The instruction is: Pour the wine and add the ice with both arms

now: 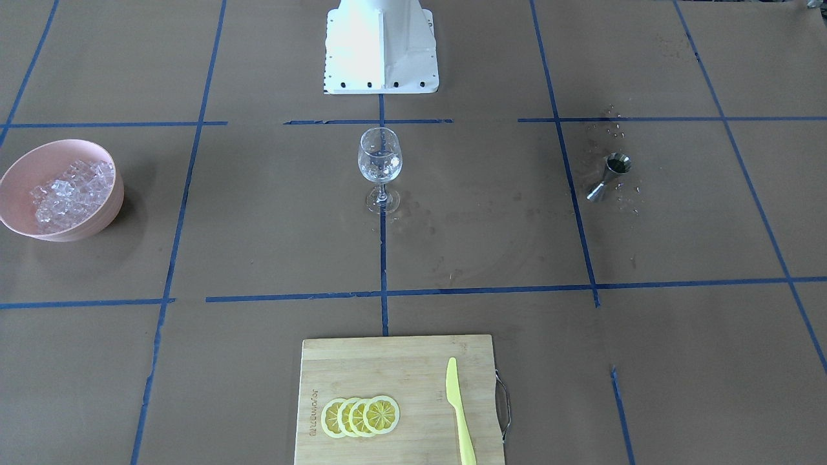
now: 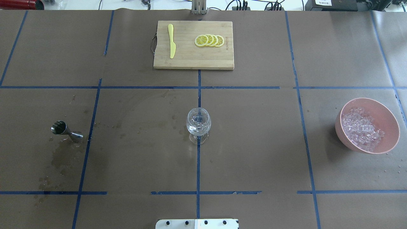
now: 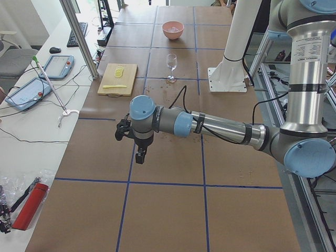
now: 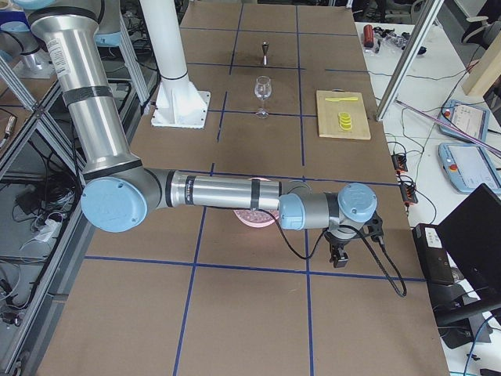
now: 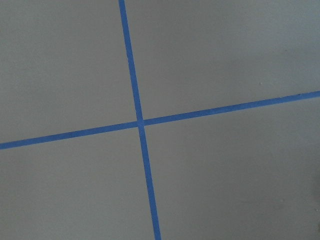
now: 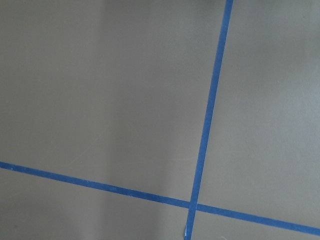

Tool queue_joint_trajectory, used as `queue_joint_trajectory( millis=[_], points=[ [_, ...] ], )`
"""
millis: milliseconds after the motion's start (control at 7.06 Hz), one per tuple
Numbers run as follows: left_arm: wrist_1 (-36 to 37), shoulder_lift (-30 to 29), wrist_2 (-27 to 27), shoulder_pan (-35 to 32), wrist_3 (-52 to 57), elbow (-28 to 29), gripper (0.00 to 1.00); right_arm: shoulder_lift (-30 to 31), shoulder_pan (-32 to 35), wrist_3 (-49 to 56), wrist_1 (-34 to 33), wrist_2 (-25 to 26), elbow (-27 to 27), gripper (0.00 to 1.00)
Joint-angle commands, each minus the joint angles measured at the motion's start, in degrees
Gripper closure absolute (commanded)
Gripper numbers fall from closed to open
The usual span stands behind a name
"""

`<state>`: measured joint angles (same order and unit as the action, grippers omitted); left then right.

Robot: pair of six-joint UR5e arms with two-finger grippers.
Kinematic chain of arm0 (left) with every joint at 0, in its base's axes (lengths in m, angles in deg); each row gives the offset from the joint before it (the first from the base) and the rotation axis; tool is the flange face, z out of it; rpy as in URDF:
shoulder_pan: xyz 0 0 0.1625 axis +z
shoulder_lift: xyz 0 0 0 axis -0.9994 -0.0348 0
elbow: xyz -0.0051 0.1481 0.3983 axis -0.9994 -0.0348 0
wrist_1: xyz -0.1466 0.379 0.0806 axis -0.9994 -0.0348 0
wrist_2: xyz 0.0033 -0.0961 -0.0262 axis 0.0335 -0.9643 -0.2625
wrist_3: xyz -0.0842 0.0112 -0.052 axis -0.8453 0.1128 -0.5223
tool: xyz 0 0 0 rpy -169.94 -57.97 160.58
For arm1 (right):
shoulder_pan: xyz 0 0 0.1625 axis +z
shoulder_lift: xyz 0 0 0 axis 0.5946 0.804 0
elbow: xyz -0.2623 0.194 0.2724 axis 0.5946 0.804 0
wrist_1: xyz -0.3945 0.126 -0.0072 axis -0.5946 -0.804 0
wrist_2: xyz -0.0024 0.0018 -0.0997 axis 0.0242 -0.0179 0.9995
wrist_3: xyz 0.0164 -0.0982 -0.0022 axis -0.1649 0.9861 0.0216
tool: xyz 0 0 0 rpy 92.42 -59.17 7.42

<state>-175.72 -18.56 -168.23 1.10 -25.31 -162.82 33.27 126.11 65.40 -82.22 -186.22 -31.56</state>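
Observation:
A clear wine glass stands upright at the table's middle, also in the overhead view. A steel jigger stands on the robot's left, dark wine in its top cup. A pink bowl on the robot's right holds the ice. The left gripper hangs over bare table off the left end. The right gripper hangs beyond the bowl off the right end. Both show only in side views, so I cannot tell whether they are open or shut.
A wooden cutting board at the far edge carries lemon slices and a yellow knife. The white pedestal stands behind the glass. Wet stains surround the jigger. Blue tape lines grid the brown paper.

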Motion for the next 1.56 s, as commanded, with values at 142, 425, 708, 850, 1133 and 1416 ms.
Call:
queue_joint_trajectory(
  millis=[142,425,708,850,1133,1416],
  points=[
    [-0.03,-0.26,0.54,0.59,0.53,-3.03,0.00,-0.62,0.02,0.00,-2.28,-0.75,0.04,0.00],
    [-0.12,-0.35,0.28,0.69,0.53,-2.51,0.00,-0.36,0.02,0.09,-1.76,-0.84,0.13,0.00],
    [-0.99,-1.05,-5.29,0.69,-0.43,2.20,0.00,0.08,0.02,0.26,-1.49,-1.89,0.04,0.00],
    [-1.17,-1.06,-8.21,0.51,0.00,1.98,0.00,0.87,0.02,0.35,-1.40,-2.41,0.13,0.00],
    [-4.32,-0.44,-10.94,0.60,-0.09,1.27,0.00,3.24,0.02,0.26,2.87,-3.30,-0.75,0.00],
    [-16.49,-0.44,-14.80,0.60,-1.65,0.31,0.00,5.18,-0.42,0.44,9.99,-3.04,1.17,0.00]
  ],
)
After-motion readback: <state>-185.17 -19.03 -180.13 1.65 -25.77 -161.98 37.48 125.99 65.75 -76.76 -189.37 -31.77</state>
